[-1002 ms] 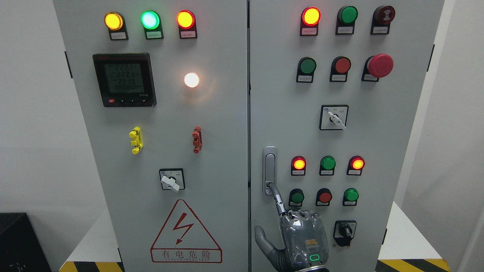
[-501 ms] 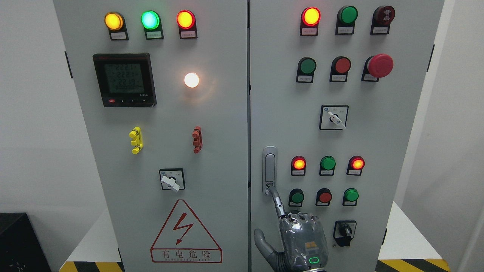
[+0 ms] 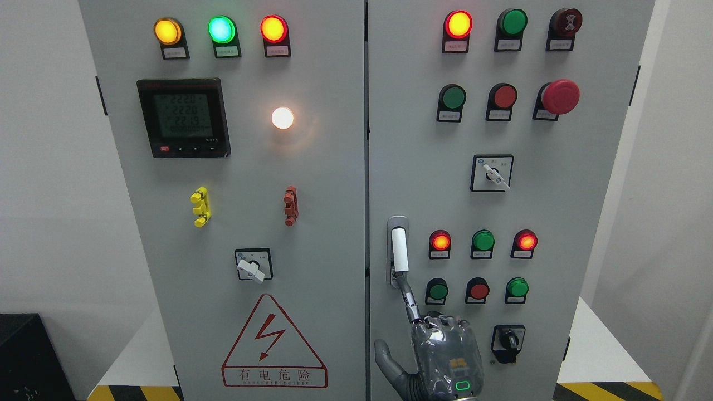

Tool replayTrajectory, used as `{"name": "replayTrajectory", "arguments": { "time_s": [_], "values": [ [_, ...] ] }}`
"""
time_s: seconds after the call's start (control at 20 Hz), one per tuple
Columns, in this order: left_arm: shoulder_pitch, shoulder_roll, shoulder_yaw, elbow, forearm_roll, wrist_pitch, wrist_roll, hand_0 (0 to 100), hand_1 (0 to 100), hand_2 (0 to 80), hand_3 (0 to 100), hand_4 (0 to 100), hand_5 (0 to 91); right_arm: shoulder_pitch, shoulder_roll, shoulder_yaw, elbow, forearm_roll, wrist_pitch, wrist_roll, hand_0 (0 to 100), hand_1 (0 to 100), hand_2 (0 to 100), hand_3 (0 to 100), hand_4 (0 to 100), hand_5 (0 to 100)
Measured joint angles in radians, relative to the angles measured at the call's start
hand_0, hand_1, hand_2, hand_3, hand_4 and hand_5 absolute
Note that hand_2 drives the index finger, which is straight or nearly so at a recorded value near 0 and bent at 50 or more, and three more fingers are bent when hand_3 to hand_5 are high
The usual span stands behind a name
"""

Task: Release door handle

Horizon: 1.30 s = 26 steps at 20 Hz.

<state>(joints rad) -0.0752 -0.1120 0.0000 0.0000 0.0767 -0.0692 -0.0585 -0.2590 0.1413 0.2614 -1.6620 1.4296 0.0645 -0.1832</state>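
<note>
- Door handle is set low at the left edge of the cabinet's right door, beside the seam; its lever appears popped out from the recess.
- Right hand is seen below it, arm entering at bottom edge right of centre.
- Index finger is extended, its tip at the release button at the handle's foot; the other fingers are curled, thumb out, nothing grasped.
- Step judged: button press done, lever freed.
- Next move judged: fingertip to be drawn back, lever not to be knocked.

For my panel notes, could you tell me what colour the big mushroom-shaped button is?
Red; the mushroom button shows clearly in the head view, on the right door's upper right.
</note>
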Motion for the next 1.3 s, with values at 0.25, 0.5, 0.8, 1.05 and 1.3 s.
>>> {"name": "replayTrajectory", "arguments": {
  "time_s": [0.25, 0.5, 0.8, 1.05, 1.3],
  "values": [
    [0.000, 0.000, 0.000, 0.000, 0.000, 0.000, 0.000, 0, 0, 2.3, 9, 1, 0.0, 0.005, 0.000, 0.002, 0.003, 0.000, 0.000, 0.004, 40, 33, 1, 99, 90, 95],
    [0.000, 0.000, 0.000, 0.000, 0.000, 0.000, 0.000, 0, 0, 2.1, 9, 1, 0.0, 0.009, 0.000, 0.003, 0.006, 0.000, 0.000, 0.001, 40, 33, 1, 99, 90, 95],
    [0.000, 0.000, 0.000, 0.000, 0.000, 0.000, 0.000, 0, 0, 2.1, 9, 1, 0.0, 0.011, 0.000, 0.004, 0.010, 0.000, -0.003, -0.005, 40, 33, 1, 99, 90, 95],
    [0.000, 0.000, 0.000, 0.000, 0.000, 0.000, 0.000, 0, 0, 2.2, 9, 1, 0.0, 0.010, -0.001, 0.005, 0.014, 0.002, -0.007, -0.010, 40, 33, 2, 99, 90, 95],
    [0.000, 0.000, 0.000, 0.000, 0.000, 0.000, 0.000, 0, 0, 2.3, 9, 1, 0.0, 0.009, -0.001, 0.006, -0.002, 0.005, -0.008, -0.011, 40, 33, 3, 99, 90, 94]
  ]
}}
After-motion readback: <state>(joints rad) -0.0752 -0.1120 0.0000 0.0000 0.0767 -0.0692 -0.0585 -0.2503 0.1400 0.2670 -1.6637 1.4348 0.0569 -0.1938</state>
